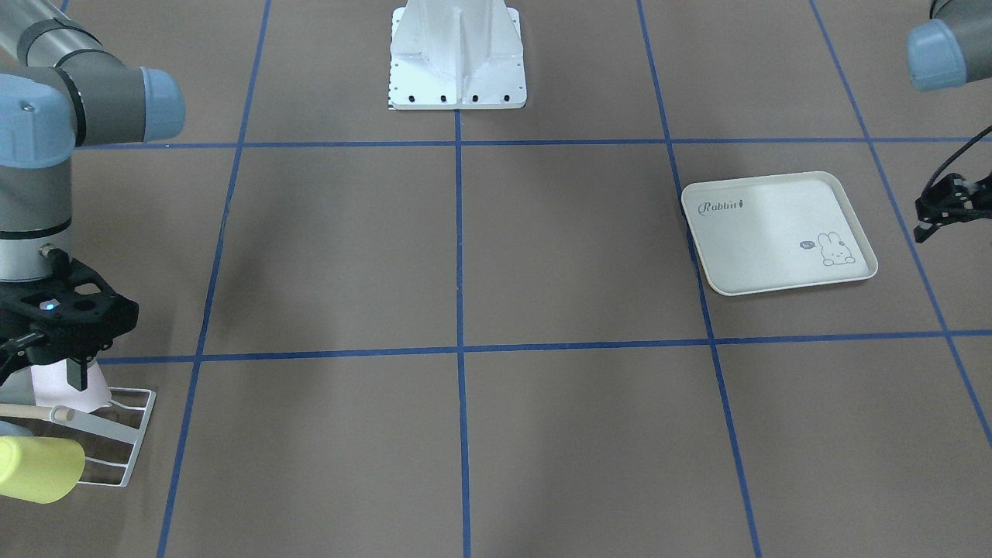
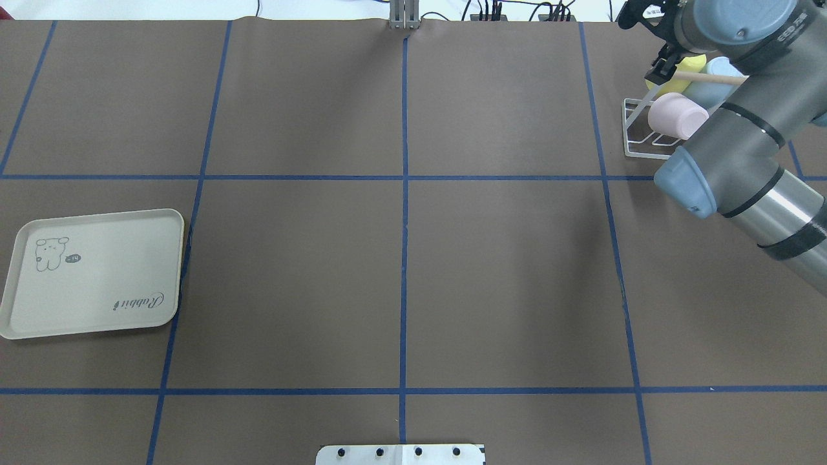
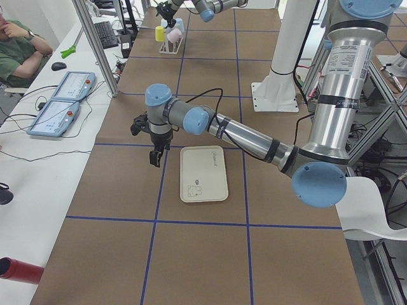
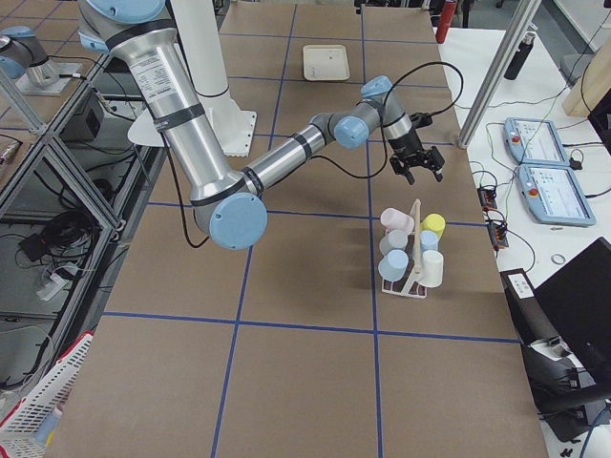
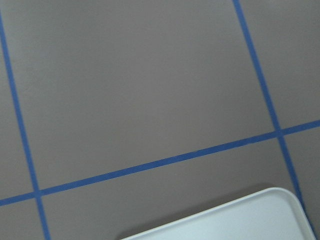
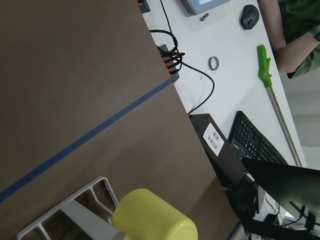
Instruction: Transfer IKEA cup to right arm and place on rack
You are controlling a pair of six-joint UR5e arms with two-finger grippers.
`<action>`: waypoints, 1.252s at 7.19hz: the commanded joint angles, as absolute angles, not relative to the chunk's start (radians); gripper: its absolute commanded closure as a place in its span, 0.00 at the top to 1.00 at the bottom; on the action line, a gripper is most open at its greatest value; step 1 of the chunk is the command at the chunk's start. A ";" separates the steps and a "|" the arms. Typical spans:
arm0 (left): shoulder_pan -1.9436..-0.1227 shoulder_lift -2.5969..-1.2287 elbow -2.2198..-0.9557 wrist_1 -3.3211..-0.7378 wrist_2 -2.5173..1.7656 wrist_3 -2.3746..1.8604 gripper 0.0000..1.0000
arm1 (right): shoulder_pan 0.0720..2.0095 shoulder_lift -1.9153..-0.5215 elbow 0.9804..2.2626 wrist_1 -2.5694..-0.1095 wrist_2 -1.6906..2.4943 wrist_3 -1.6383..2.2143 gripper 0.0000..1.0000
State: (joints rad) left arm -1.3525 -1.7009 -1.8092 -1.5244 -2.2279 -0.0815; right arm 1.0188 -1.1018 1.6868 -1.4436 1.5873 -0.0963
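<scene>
A yellow cup [image 1: 39,469] pokes from the white wire rack [image 2: 646,155] as the right gripper [image 4: 416,172], fingers spread and empty, hangs beside it. The pale pink cup [image 2: 678,116], apparently the task's cup, lies tipped on the prongs, so placing looks done. The next move calls for a clean lift away, clear of the dowel [image 2: 711,77]. Far off, the left gripper [image 3: 154,156] hovers beside the rabbit tray [image 2: 97,278], its finger gap impossible to tell. The count is six cups, one rack and one tray.
</scene>
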 commanded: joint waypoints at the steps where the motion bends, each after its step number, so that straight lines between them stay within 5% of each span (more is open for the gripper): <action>1: -1.458 -1.625 -1.798 -1.520 -2.237 0.021 1.00 | 1.095 -1.062 1.686 -1.445 1.814 0.163 0.99; 5: -1.551 -1.502 -1.796 -1.540 -2.296 0.026 1.00 | 1.161 -1.098 1.678 -1.450 1.993 0.176 0.99; 9: -1.617 -1.465 -1.780 -1.551 -2.299 0.136 1.00 | 1.368 -1.277 1.611 -1.453 2.155 0.093 0.99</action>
